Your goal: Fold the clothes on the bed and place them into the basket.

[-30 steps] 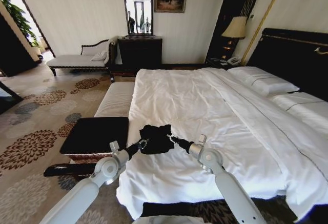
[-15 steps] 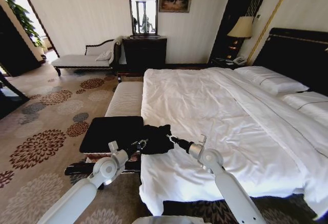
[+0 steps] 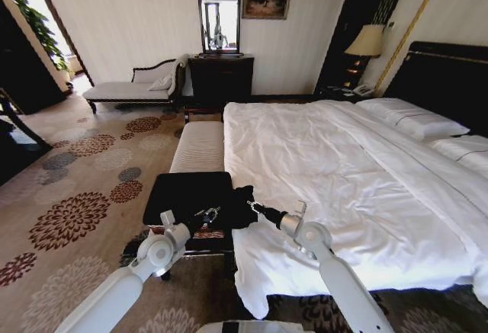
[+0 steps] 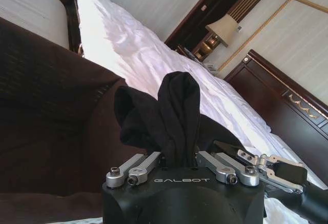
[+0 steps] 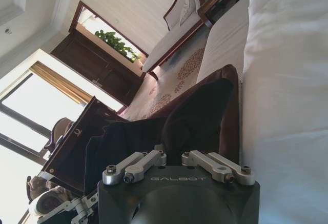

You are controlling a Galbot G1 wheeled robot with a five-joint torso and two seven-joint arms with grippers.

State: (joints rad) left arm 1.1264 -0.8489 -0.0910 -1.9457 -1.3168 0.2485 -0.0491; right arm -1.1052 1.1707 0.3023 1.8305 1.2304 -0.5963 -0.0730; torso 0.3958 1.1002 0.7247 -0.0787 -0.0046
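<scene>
In a carpeted bedroom, the black T-shirt (image 3: 238, 206) hangs bunched between the left hand (image 3: 207, 215) and right hand (image 3: 252, 206), each pinching it, at the bed (image 3: 320, 158) edge over the basket (image 3: 187, 196), apparently for dropping in, with a striped bench (image 3: 200, 146) beyond.

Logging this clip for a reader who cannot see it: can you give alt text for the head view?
Both grippers hold a bunched black T-shirt between them, the left gripper and right gripper shut on its sides, at the corner where the black-topped wicker basket meets the white bed. A striped bench lies beyond the basket.
</scene>
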